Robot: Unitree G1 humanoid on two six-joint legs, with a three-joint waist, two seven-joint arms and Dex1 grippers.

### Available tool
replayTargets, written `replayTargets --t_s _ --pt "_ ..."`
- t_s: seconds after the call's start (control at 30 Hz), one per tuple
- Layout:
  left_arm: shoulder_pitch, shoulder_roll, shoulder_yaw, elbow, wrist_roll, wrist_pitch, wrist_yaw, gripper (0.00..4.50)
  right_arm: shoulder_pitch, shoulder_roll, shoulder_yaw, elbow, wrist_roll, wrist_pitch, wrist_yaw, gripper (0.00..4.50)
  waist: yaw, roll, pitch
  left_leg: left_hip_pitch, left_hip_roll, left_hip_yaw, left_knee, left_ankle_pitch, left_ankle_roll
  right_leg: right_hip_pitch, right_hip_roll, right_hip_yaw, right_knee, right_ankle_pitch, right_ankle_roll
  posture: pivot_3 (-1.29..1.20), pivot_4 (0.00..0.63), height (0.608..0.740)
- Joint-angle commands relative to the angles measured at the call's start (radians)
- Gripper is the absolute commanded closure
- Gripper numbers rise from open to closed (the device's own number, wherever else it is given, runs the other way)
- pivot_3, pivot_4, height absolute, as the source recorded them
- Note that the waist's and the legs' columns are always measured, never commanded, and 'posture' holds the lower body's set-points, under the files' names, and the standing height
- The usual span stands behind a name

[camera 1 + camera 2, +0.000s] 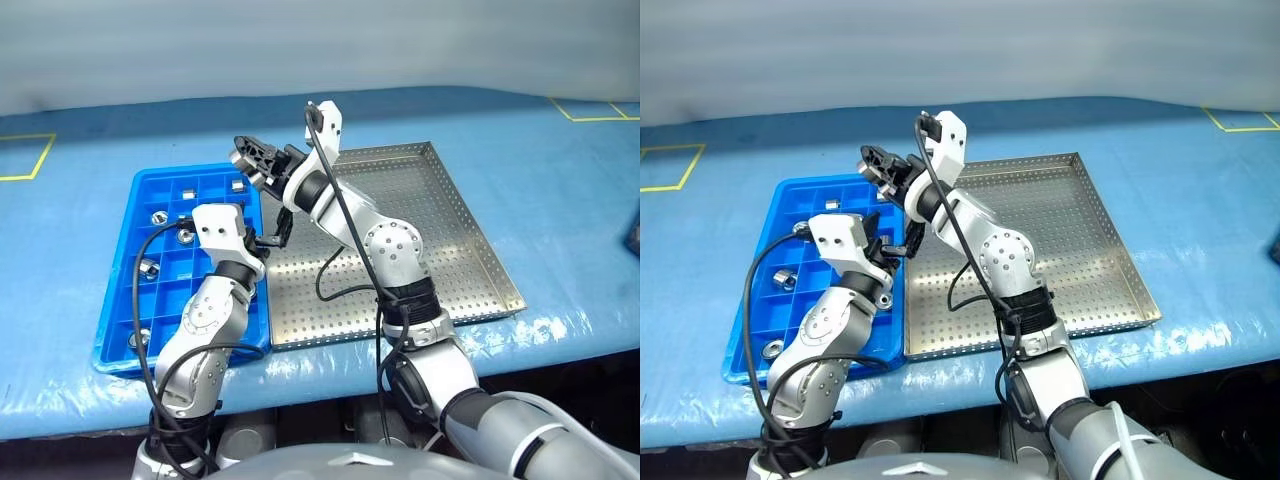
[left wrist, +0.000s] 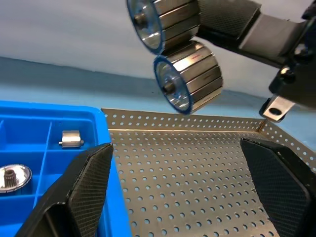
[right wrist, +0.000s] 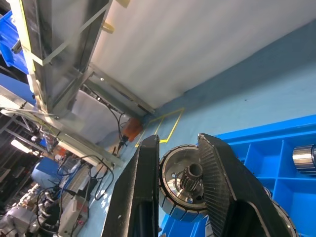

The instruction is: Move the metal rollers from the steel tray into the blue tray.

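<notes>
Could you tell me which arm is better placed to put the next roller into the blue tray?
Right: its gripper is shut on a metal roller above the blue tray; the left gripper is open.

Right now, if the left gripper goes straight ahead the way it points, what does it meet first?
Probably the far rim of the steel tray; the left gripper is open over its bare floor. The rollers in the right gripper hang above that line, though depth is unclear.
</notes>
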Motion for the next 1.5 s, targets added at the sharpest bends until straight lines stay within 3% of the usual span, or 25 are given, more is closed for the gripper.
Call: replayTargets --t_s 0.03,0.6,0.93,1.23,1.5 --pt "-0.031 0.004 -0.012 -0.004 0.066 -0.011 -0.008 0.0 -0.053 0.176 0.016 -0.078 0.032 -0.01 0.004 3.68 0.0 0.0 0.0 0.0 0.0 0.0 0.0 0.0 0.0 0.0 0.0 0.0 0.0 0.0 0.0 0.23 0.15 0.74" --pt "-0.102 -0.039 0.032 0.003 0.214 -0.115 -0.007 0.0 -0.024 0.156 0.064 -0.107 0.04 -0.006 -0.007 3.68 0.001 0.0 0.0 -0.004 -0.001 0.0 0.0 0.0 0.0 -0.004 -0.001 0.0 0.0 0.0 0.001 0.22 0.15 0.74" --pt "-0.094 -0.04 0.021 0.002 0.234 -0.12 -0.049 3.13 -0.026 0.157 0.069 -0.096 0.038 -0.005 -0.002 3.68 0.002 0.0 0.0 -0.009 -0.001 0.0 0.001 0.0 0.0 -0.009 -0.001 0.0 0.0 0.001 0.002 0.23 0.15 0.74" --pt "-0.081 -0.029 0.026 0.0 0.257 -0.115 -0.056 3.15 -0.022 0.149 0.081 -0.089 0.02 -0.005 0.005 3.68 0.003 0.0 0.0 -0.009 -0.001 0.0 0.003 0.0 0.0 -0.009 -0.001 0.0 0.0 0.001 0.002 0.24 0.15 0.74" --pt "-0.027 0.068 0.042 0.007 0.296 -0.078 -0.109 3.15 -0.037 0.095 0.099 -0.097 -0.046 0.001 0.041 3.68 0.001 0.0 0.0 -0.009 -0.001 0.0 0.003 0.0 0.0 -0.009 -0.001 0.0 0.001 0.001 0.002 0.23 0.15 0.74"
